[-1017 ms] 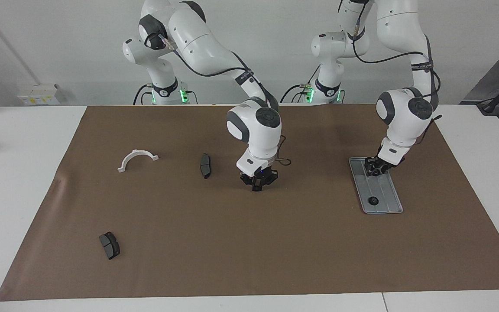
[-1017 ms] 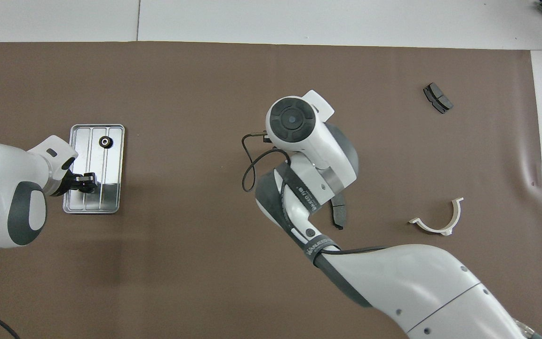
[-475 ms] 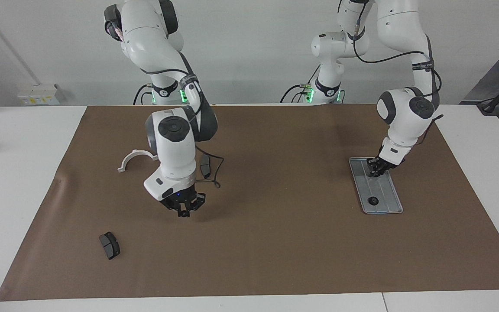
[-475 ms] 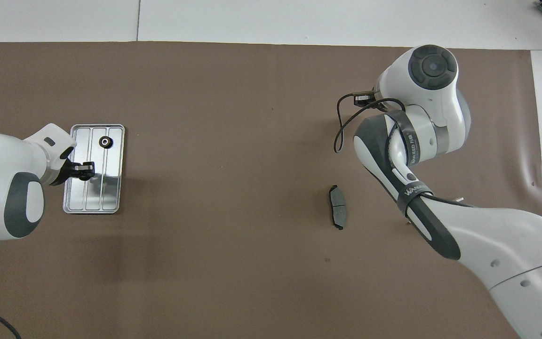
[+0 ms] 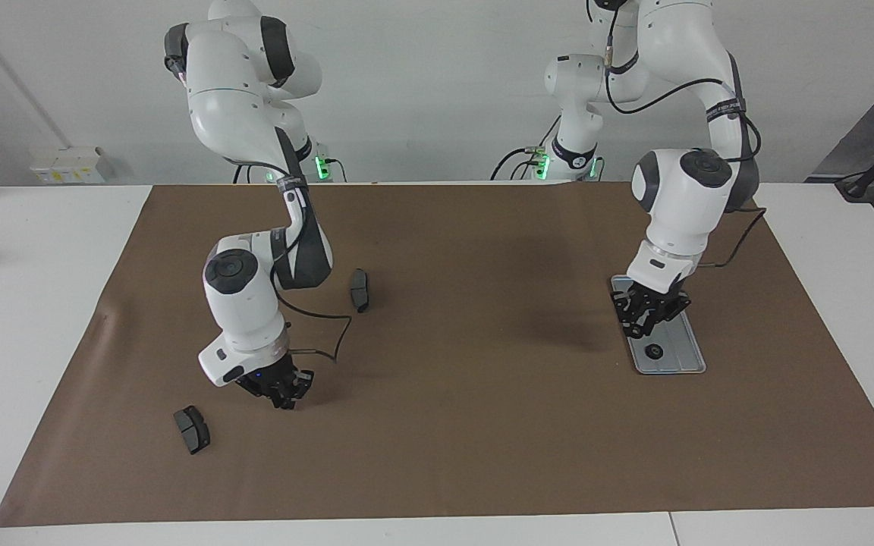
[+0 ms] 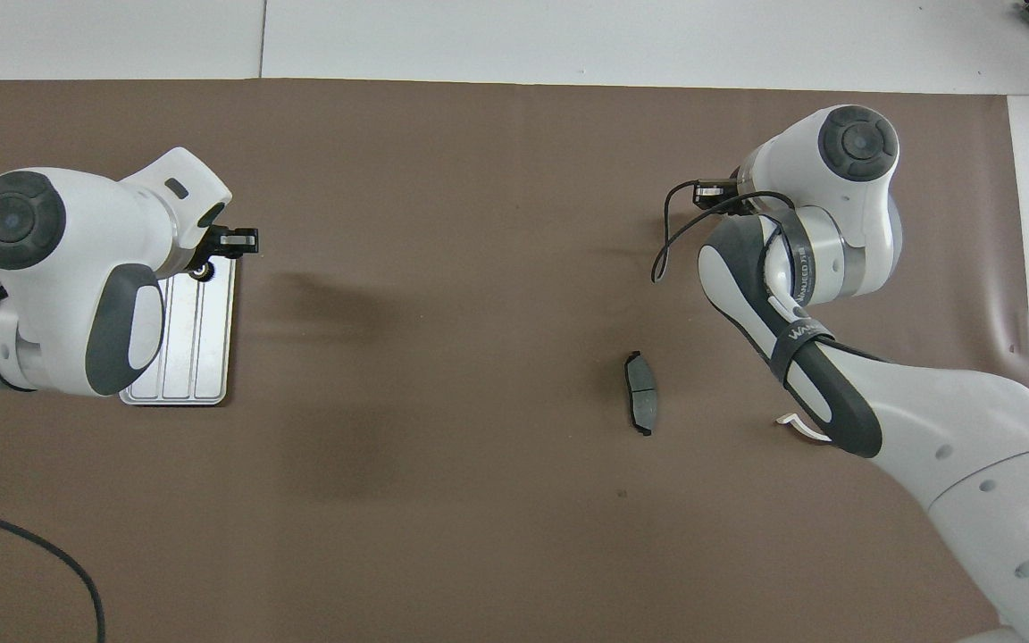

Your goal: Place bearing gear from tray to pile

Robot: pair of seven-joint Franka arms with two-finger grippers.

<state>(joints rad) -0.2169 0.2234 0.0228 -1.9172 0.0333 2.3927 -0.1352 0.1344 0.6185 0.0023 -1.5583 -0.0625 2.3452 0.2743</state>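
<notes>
right fingers (image 5: 285, 397) moved near brake pad (image 5: 192, 429), shut | left fingers (image 5: 639, 321) over tray (image 5: 684, 353)

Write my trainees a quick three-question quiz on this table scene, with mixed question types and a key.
1. True or false: the bearing gear lies among the pile's parts.
2. What is the left gripper over? A the white bracket; B the tray; C bare mat.
3. Fill in: the right gripper hangs low beside a dark brake pad, toward the ____ arm's end of the table.
Key: 1 false; 2 B; 3 right.
</notes>
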